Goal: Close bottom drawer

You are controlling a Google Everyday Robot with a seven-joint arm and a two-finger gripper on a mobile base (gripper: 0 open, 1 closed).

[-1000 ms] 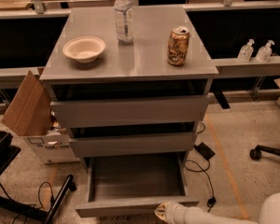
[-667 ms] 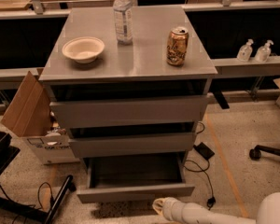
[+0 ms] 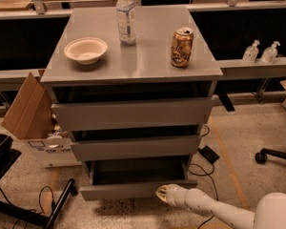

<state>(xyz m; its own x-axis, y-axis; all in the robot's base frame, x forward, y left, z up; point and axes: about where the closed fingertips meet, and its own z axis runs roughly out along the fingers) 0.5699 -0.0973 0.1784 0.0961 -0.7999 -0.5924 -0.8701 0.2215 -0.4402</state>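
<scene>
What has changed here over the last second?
The bottom drawer has slid partway back into the cabinet, with the gripper at its front following it in. The bowl, bottle and can on top stayed put.

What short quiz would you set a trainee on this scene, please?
1. True or false: the bottom drawer is fully shut.
2. Where is the pincer relative to that drawer? A inside its tray; B at its front panel, right of centre; C above it.
3. Which stands farthest back on the cabinet top: the bowl, the can or the bottle?
Key: 1 false, it is partly open; 2 B; 3 the bottle.
</scene>
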